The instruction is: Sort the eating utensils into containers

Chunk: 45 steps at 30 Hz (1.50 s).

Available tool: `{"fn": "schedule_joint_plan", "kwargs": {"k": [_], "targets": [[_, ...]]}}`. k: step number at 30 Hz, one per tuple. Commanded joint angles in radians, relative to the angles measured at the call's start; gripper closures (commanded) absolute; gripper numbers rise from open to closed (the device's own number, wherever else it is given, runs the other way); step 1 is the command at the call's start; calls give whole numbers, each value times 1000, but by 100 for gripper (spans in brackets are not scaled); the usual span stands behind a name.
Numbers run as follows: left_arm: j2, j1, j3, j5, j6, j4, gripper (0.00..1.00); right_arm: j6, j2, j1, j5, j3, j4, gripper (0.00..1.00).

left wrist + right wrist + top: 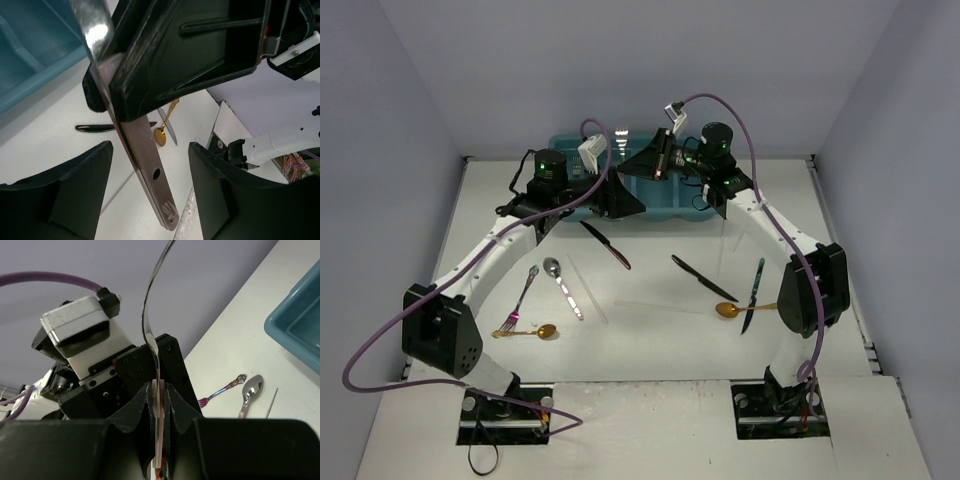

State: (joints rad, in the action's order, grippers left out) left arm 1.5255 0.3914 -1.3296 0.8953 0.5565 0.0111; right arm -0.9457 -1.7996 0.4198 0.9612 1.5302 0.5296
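My right gripper (648, 163) is shut on the handle of a silver fork (150, 315) and holds it in the air over the teal tray (677, 206). In the right wrist view my gripper (160, 390) pinches the handle, and the fork curves upward. My left gripper (623, 203) sits just in front of my right one, partly open. In the left wrist view the fork's handle (145, 165) hangs between my left gripper's (150, 200) spread fingers without touching them. The tray's compartments are mostly hidden by both grippers.
On the table lie black knives (605, 243) (703, 277) (753, 293), a gold spoon (745, 308), a silver spoon (562, 285), a rainbow-handled fork (520, 298), another gold spoon (530, 331) and thin pale sticks (660, 307).
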Motion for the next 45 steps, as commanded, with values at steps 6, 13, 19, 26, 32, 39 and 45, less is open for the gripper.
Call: {"fn": "schedule_joint_plan", "kwargs": {"k": [6,13,19,26,32,39,45], "targets": [[-87,-39,-38,31,31,-124,48,-25,28,0,57,-16,142,100],[-97,-83,9,31,108,-181,74,-38,36,-6,68,-28,159,100],[-96,-92,9,19,114,-192,100,-52,31,-6,78,-23,178,70],[-59,-158,-17,-57,82,-90,100,-54,24,-94,90,13,178,16],[149,-209,-336,-520,-237,398,100,18,71,-278,70,-90,140,15],[334,-229,-548,-810,-352,495,100,384,148,-405,-15,-138,-246,15],[443,-236,-634,-792,-390,522,100,581,203,-416,-116,-175,-377,15]]}}
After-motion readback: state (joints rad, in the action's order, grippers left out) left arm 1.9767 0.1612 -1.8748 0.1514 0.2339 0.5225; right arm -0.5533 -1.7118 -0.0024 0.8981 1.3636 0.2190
